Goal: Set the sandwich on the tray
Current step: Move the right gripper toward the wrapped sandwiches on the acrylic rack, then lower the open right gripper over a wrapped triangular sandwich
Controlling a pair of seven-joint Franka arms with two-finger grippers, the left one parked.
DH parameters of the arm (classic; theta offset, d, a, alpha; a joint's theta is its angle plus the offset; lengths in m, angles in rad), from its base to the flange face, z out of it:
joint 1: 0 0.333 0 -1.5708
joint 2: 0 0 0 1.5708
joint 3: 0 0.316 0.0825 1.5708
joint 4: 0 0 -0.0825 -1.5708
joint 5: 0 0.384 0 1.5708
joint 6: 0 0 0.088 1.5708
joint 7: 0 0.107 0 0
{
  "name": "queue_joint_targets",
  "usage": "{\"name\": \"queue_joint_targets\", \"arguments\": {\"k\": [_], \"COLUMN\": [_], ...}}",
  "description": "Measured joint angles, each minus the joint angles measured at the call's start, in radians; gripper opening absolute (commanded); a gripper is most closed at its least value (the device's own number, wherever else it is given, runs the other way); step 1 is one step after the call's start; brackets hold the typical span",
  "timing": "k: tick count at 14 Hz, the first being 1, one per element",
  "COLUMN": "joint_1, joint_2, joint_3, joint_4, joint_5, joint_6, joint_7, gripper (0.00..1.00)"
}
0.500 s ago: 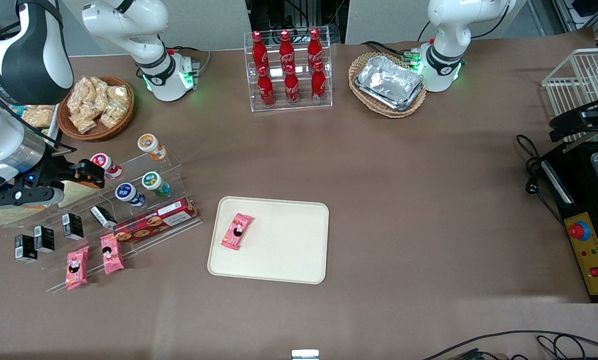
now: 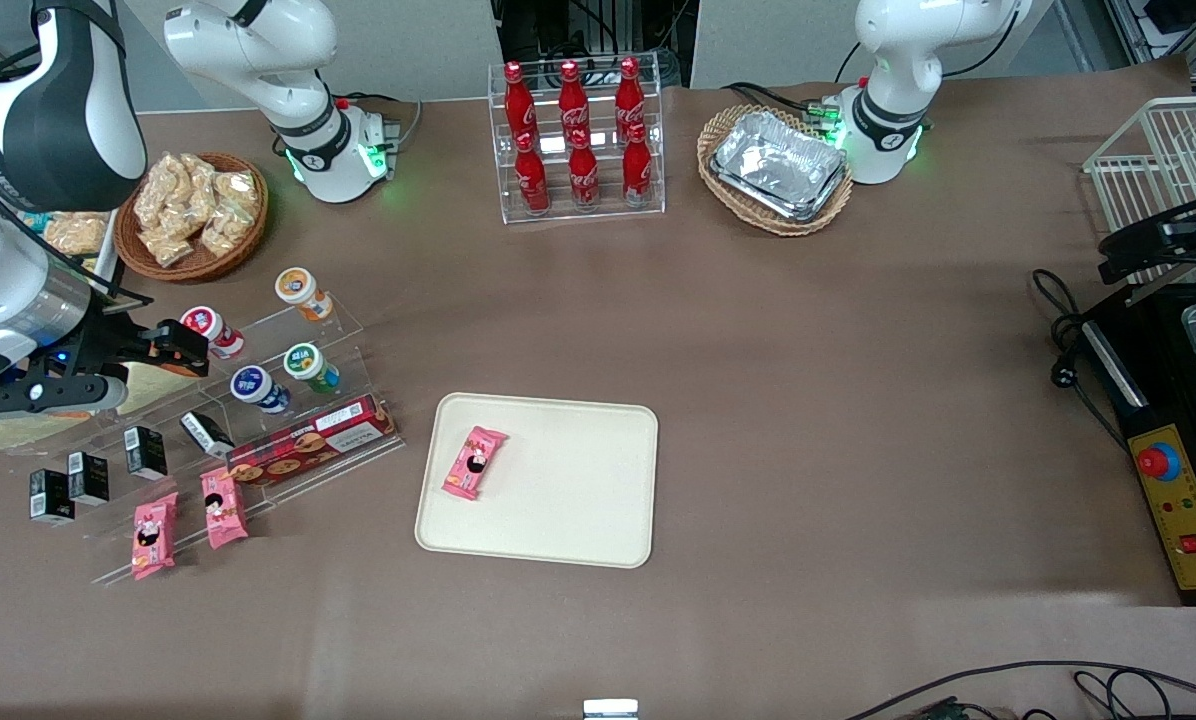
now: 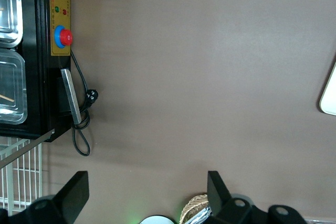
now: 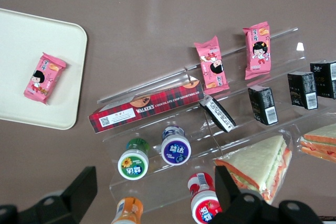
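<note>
Cream tray [image 2: 568, 500] at frame centre holds a pink packet [image 2: 474, 462]. We hold our tool [image 2: 108, 365], fingers spread and gripping nothing, above the sandwich [image 4: 257, 163] at the left edge.

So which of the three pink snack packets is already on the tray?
The lone pink packet lying on the cream tray; the other two sit on the acrylic rack. The pincer hovers above the sandwich.

Front camera high, looks steeply down on whole table. My wrist camera looks straight down, close, over my end's edge; shares tray [image 4: 21, 77] [image 2: 568, 490] corner, sandwich [image 4: 260, 163]. It lies beyond my right finger.
</note>
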Motion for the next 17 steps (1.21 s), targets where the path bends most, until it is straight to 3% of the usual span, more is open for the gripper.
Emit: {"name": "queue_joint_targets", "arguments": {"k": [5,8,12,17], "joint_1": [-0.001,-0.004,-0.005,-0.008], "joint_2": [0.000,0.000,0.000,0.002], "joint_3": [-0.004,-0.050,-0.129,-0.299], "joint_4": [0.004,0.005,0.007,0.008], "joint_5": [-0.002,-0.002,-0.002,0.041], "joint_6": [0.000,0.000,0.000,-0.001], "joint_7": [-0.061,-0.132,-0.347,-0.781], "gripper": [1.00,1.00,1.00,1.00]}}
